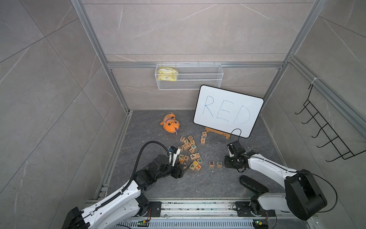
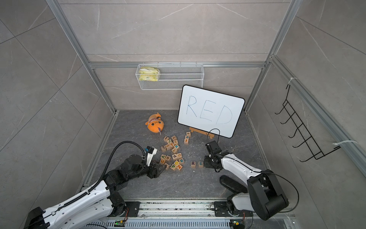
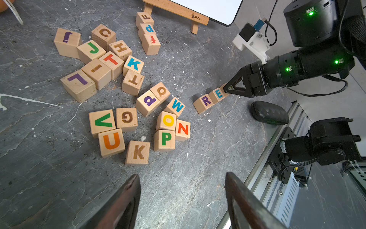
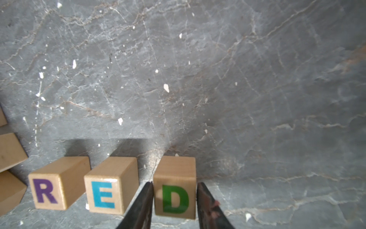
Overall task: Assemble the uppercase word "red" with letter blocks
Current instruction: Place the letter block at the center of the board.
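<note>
The three blocks are lined up on the grey stone floor (image 1: 198,184), slightly right of centre in the lower half of both top views. The R block (image 1: 212,163), lettered in purple, and the E block (image 1: 219,163), lettered in blue, are seen close side by side. The D block (image 4: 175,198), lettered in green, is set just beside the E block with a narrow gap between them. In the top views it is hidden under the right gripper (image 4: 174,183). In the right wrist view that gripper is pinched on the D block, with one dark finger laid against each side face. All three letters are turned the same way and are read in line as R, E, D.

The left gripper (image 3: 181,174) is held spread and empty over bare floor, close to the heap of other blocks (image 1: 190,152) left of the row. Toward the upper right of the floor a white board (image 1: 227,111) with RED written in blue is propped up. An orange plush toy (image 1: 170,125) is seen lying to its left.
</note>
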Available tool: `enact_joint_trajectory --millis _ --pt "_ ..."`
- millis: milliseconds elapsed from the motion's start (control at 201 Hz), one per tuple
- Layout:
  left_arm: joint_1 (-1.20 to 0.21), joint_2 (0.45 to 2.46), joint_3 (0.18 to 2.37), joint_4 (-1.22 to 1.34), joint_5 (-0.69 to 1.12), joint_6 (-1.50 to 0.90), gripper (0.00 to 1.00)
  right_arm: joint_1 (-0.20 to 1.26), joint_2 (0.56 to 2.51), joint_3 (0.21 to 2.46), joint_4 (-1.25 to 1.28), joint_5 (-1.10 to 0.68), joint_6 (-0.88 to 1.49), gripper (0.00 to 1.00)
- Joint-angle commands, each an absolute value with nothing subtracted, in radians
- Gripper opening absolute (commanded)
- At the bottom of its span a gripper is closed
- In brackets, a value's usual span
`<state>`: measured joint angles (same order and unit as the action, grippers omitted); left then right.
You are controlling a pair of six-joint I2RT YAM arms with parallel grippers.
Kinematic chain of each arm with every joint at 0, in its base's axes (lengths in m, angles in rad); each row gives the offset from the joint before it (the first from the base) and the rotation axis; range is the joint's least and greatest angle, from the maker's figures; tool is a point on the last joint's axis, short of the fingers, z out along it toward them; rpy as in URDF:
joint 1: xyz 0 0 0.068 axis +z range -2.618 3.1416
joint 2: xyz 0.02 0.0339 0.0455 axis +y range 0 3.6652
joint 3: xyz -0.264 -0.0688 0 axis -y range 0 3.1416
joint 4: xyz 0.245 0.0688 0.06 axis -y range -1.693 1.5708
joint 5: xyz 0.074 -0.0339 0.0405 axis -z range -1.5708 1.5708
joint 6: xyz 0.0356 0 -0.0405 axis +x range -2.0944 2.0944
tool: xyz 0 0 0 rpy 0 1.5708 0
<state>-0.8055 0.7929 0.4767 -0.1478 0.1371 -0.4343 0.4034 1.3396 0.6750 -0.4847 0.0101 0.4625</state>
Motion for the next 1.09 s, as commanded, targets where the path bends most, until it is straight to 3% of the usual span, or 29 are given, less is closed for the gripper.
enact_joint_trajectory --millis 0,473,757,811,961,1085 --pt "-0.811 0.798 0.518 -0.121 0.136 -0.422 0.71 0.400 1.317 0.660 -0.471 -0.002 0.450 0.39" --pt "-0.812 0.810 0.522 -0.120 0.151 -0.418 0.71 0.403 1.234 0.649 -0.486 0.000 0.445 0.46" --pt "-0.814 0.810 0.517 -0.112 0.147 -0.400 0.71 0.403 0.943 0.677 -0.570 -0.008 0.434 0.49" --pt "-0.815 0.798 0.513 -0.112 0.122 -0.399 0.74 0.403 0.862 0.683 -0.561 -0.010 0.420 0.51" --pt "-0.825 0.689 0.489 -0.109 -0.018 -0.391 0.99 0.402 0.633 0.688 -0.508 0.085 0.410 0.55" --pt "-0.825 0.582 0.480 -0.110 -0.207 -0.386 1.00 0.402 0.451 0.626 -0.384 0.218 0.385 0.68"
